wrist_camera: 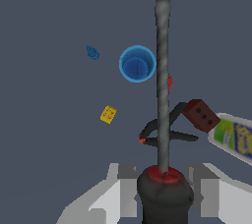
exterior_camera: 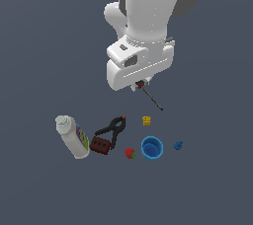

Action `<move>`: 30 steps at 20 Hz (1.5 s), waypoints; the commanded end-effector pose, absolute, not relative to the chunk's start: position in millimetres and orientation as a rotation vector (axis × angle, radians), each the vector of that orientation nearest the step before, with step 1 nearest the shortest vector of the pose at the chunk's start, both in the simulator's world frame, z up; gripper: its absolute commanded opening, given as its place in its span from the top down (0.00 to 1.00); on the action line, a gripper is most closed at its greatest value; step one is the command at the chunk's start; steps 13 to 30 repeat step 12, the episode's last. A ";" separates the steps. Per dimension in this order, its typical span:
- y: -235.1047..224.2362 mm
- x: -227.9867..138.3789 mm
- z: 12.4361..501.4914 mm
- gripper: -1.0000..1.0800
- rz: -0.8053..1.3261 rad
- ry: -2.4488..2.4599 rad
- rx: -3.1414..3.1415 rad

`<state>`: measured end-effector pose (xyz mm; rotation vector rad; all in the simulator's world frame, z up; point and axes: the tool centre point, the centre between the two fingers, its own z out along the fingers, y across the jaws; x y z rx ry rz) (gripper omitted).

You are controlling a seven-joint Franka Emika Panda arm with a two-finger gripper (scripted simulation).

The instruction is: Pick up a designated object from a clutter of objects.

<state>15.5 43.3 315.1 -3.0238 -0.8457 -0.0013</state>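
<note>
Gripper (wrist_camera: 164, 196) pinching screwdriver (wrist_camera: 162, 85) handle, shown in both views; exterior view: shaft slants below hand, clamp (exterior_camera: 112, 130) beneath

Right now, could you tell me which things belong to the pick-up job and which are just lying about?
In the job:
- screwdriver, gripped by its handle
- gripper

Lying about:
- white bottle
- black clamp
- dark-red block
- strawberry
- blue cup
- yellow block
- small blue piece

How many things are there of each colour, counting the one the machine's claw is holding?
Blue: 2, the cup and the small piece
Red or dark red: 2, the strawberry and the block
Yellow: 1, the yellow block
White: 1, the bottle
Black with red: 2, the clamp and the screwdriver held in the gripper
Total: 8
</note>
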 end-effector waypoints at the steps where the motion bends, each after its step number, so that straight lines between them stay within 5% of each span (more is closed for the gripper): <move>1: 35.2 20.2 329.1 1.00 0.000 -0.847 -3.024; 30: 23.2 29.4 349.5 1.00 0.000 -0.846 -3.026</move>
